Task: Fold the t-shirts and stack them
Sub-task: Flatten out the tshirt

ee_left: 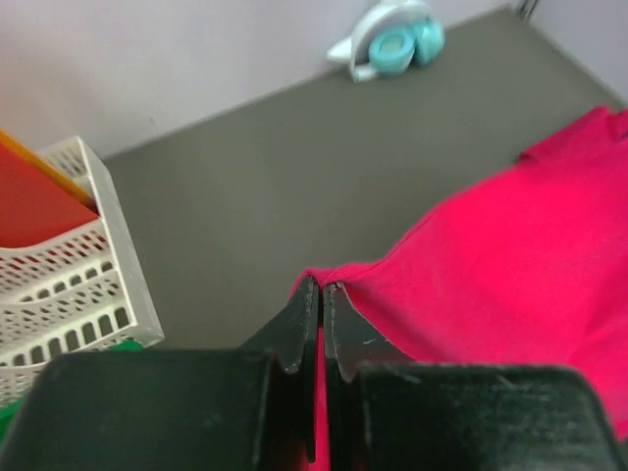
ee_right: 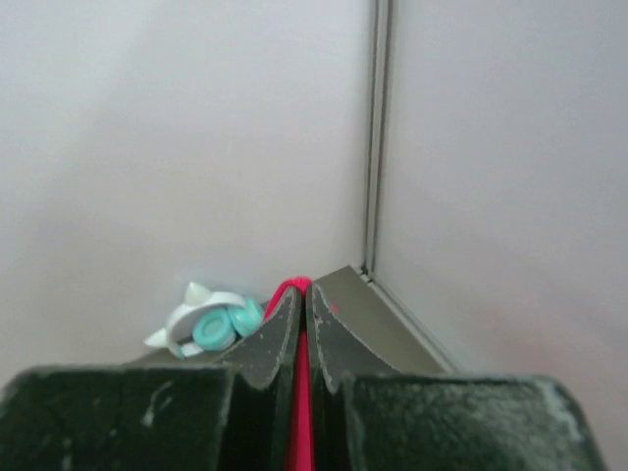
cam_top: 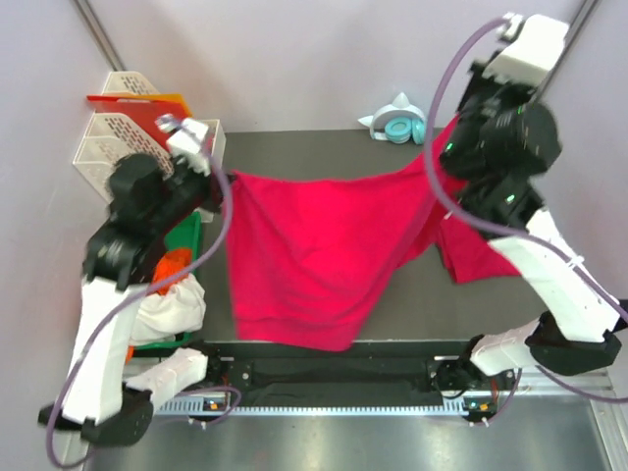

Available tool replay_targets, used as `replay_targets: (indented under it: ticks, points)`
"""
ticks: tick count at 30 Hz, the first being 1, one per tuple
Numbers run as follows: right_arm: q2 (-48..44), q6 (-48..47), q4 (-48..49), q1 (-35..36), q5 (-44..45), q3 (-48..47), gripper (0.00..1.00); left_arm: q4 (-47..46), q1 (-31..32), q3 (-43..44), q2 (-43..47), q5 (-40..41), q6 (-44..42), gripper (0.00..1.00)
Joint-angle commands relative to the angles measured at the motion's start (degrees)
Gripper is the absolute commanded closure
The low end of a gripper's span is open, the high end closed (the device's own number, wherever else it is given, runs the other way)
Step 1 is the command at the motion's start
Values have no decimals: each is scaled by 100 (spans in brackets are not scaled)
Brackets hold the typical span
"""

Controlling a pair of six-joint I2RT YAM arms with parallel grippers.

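Top external view: I hold one crimson-pink t-shirt stretched in the air between my two arms, above the dark grey desk. My left jaws pinch its upper edge on the left side, and my right jaws pinch the same edge higher up on the right, so the cloth's top line sags slightly between them. The body of the shirt hangs down from that line and its lowest fold reaches toward the near edge of the desk.

More crimson cloth lies below my right arm; I cannot tell whether it belongs to the same shirt or is a separate one.

In the left wrist view my left jaws are pressed together on a corner of the fabric, which spreads away to the right over the desk. In the right wrist view my right jaws are also clamped together, with a thin strip of the pink cloth caught between them and showing at the tips.

White and teal headphones with cat ears sit at the far edge of the desk against the wall. White perforated trays stand at the far left, with a red-orange sheet in them. Beside my left arm is a green bin holding a white cloth and something orange.
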State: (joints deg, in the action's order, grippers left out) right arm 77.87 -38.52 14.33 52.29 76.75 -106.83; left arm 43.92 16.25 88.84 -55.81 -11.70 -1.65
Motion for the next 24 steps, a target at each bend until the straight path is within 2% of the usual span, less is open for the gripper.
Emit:
replay_targets:
  ticks: [1,2,6,9,10,12,14,15,16,20,24]
  points:
    - [463,3394,-3515,-1386,-1774,-726,100,-1340,-25,-376,-798,203,-168,100]
    - [632,3726,-3785,-1789,-1986,-891,100,-1508,-34,-385,-1096,412,-212,100]
    - [1493,4353,-4017,-2548,-2752,-1410,100,-2097,-192,-96,-1966,651,-406,100]
    - [2152,4388,-4078,-2794,-2946,-2173,100,-2133,-359,852,-2907,748,-442,100]
    - [2502,4380,-4122,-2873,-2964,-2428,100,-2125,-403,1490,-3144,766,-415,100]
    - [2829,4248,-4175,-2935,-3016,-3193,100,-2054,-508,2134,-3821,792,-389,100]
    - [3225,3994,-4070,-2970,-3026,-3807,100,-1871,-561,3136,-4506,854,-424,100]
    - [3296,3915,-3948,-2979,-3026,-3871,100,-1791,-570,3488,-4744,906,-415,100]
    - [3288,3696,-3677,-2979,-3017,-3872,100,-1712,-588,4205,-5172,924,-415,100]
    - [3165,3396,-3288,-2936,-2990,-3995,100,-1535,-597,5536,-5835,1047,-380,100]
    - [2814,3018,-2971,-2760,-2806,-3934,100,-1966,-597,5627,-5748,1118,-371,100]
